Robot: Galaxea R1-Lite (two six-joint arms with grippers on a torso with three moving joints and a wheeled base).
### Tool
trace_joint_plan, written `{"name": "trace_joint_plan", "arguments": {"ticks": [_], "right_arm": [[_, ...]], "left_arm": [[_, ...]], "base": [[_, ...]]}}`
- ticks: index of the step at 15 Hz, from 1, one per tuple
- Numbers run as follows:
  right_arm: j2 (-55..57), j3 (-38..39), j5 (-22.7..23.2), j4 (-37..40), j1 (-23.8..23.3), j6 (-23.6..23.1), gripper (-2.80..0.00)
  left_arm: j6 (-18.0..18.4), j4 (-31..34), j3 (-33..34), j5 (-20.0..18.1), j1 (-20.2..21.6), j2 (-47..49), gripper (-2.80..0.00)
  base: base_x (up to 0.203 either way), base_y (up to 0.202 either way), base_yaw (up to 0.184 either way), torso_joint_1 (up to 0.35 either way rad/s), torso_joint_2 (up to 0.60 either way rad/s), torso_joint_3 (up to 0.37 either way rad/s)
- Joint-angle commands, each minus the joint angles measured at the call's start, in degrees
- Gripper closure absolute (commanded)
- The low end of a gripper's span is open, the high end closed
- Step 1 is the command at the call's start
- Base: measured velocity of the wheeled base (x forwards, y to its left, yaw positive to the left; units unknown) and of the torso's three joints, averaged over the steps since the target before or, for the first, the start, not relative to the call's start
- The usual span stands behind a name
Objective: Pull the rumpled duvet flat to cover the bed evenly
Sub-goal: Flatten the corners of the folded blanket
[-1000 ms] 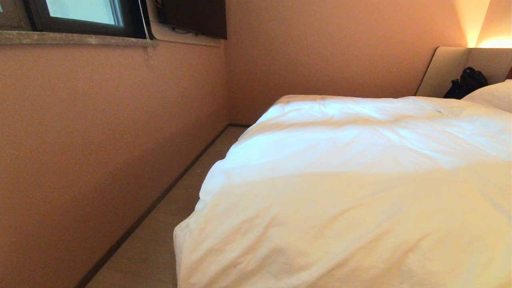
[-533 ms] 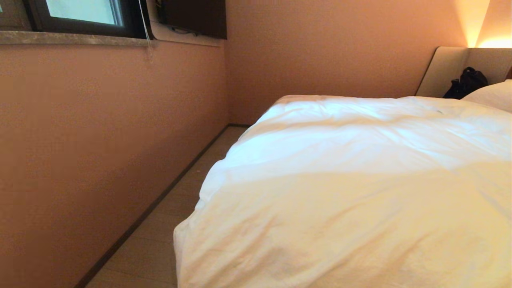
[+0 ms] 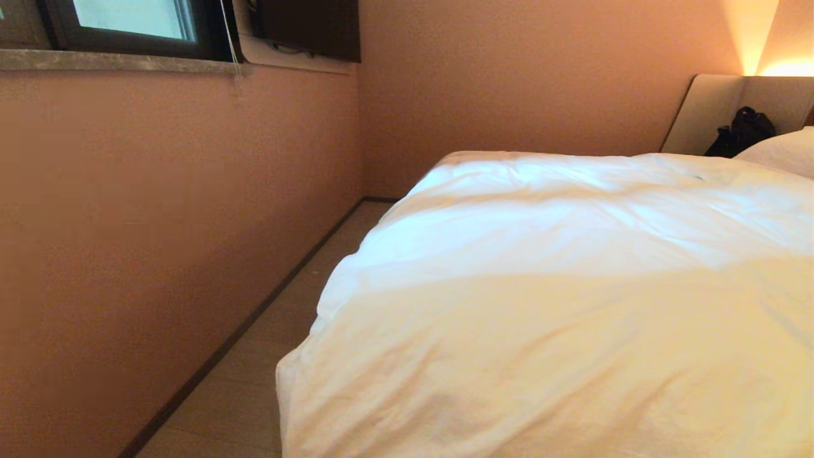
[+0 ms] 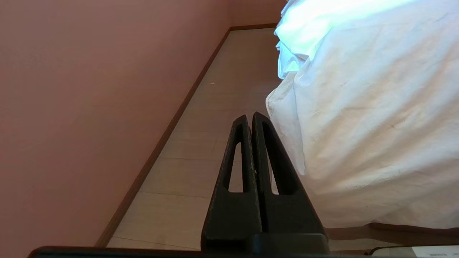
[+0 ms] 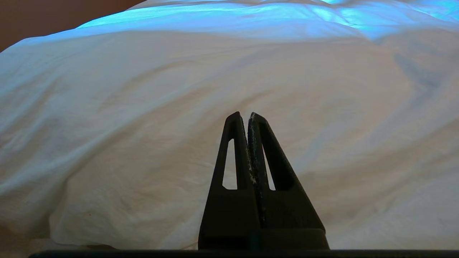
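The duvet (image 3: 559, 305) lies wrinkled over the bed (image 3: 712, 108), its corner hanging beside the floor (image 3: 254, 381) by the wall (image 3: 159, 222). A pillow (image 3: 785, 149) sits near the headboard. The left hand (image 4: 250, 116) and right hand (image 5: 244, 116) are both closed, empty.

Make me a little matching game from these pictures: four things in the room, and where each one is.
Things:
1. duvet
2. black bag
3. window
4. left gripper

Places:
A. against the headboard
B. high on the left wall
C. spread over the bed
D. above the floor, beside the duvet's hanging corner

Pairs: 1-C, 2-A, 3-B, 4-D
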Motion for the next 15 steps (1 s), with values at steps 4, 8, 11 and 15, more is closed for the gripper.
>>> {"name": "trace_joint_plan", "arguments": {"ticks": [4, 8, 11, 15], "right_arm": [[0.0, 0.0, 0.0, 0.0, 0.0, 0.0, 0.0], [0.0, 0.0, 0.0, 0.0, 0.0, 0.0, 0.0], [0.0, 0.0, 0.0, 0.0, 0.0, 0.0, 0.0], [0.0, 0.0, 0.0, 0.0, 0.0, 0.0, 0.0]], "left_arm": [[0.0, 0.0, 0.0, -0.3, 0.0, 0.0, 0.0], [0.0, 0.0, 0.0, -0.5, 0.0, 0.0, 0.0], [0.0, 0.1, 0.0, -0.6, 0.0, 0.0, 0.0], [0.0, 0.0, 0.0, -0.7, 0.0, 0.0, 0.0]], "base": [[0.0, 0.0, 0.0, 0.0, 0.0, 0.0], [0.0, 0.0, 0.0, 0.0, 0.0, 0.0], [0.0, 0.0, 0.0, 0.0, 0.0, 0.0], [0.0, 0.0, 0.0, 0.0, 0.0, 0.0]]}}
